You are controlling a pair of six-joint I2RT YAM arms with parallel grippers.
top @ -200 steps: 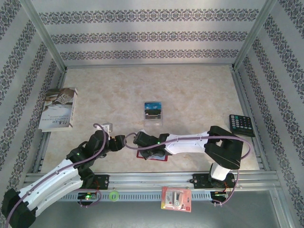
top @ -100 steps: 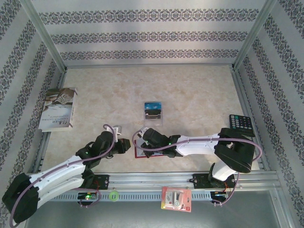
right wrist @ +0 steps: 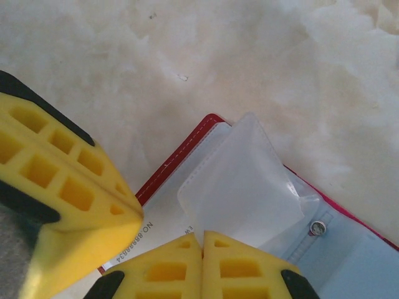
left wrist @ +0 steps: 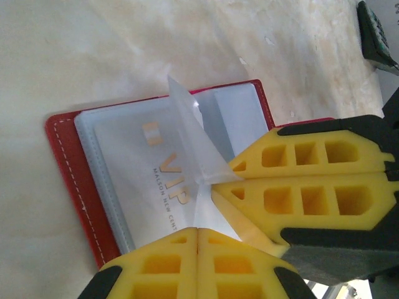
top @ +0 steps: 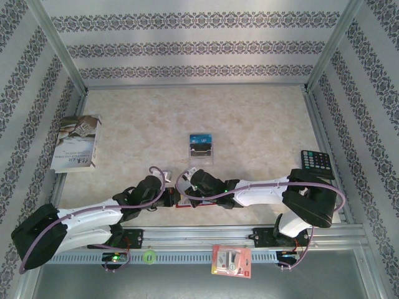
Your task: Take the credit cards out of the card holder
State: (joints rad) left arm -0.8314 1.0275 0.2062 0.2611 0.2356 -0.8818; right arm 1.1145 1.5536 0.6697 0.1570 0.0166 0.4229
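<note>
The red card holder (left wrist: 62, 156) lies open on the table just in front of the arm bases (top: 182, 204). A white credit card (left wrist: 143, 180) printed "VIP" sits in its clear pocket, with its number strip in the right wrist view (right wrist: 163, 232). My left gripper (left wrist: 197, 229) is shut, its yellow tips meeting over the card. My right gripper (right wrist: 202, 233) is shut on a clear pocket sleeve (right wrist: 240, 187) of the holder (right wrist: 181, 156) and holds it lifted. The two grippers (top: 174, 199) (top: 193, 200) meet tip to tip over the holder.
A clear stand holding a blue card (top: 201, 146) is at mid table. A book (top: 76, 142) lies at the left and a black calculator (top: 317, 163) at the right. A red-and-white blister pack (top: 231, 260) and a green ring (top: 148, 256) sit on the front rail.
My left arm has swung right to the card holder and its gripper has closed there. The right gripper has stayed shut over the holder, shifting slightly.
</note>
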